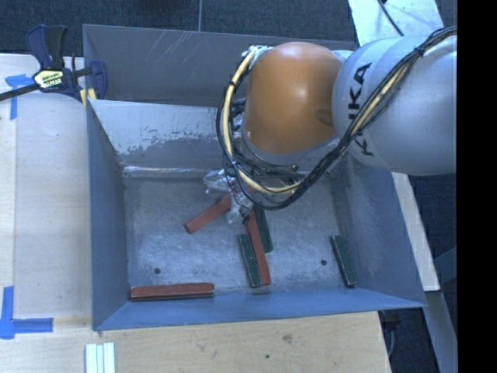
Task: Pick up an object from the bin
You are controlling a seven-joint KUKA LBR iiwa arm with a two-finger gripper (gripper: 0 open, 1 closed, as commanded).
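My gripper [227, 189] hangs low over the middle of the bin, mostly hidden under the arm's orange cover. A short red-brown stick [206, 218] lies slanted just left of and below it, with its upper end right at the gripper; whether it is gripped is hidden. Directly below the gripper a second red-brown stick [259, 259] lies crossed with two dark green sticks, one on its left [248, 261] and one at its upper end [264, 231].
Another red-brown stick [172, 291] lies flat along the front wall at the left. One dark green stick [342, 260] rests near the right wall. The arm reaches in from the right, and its cables loop around the cover.
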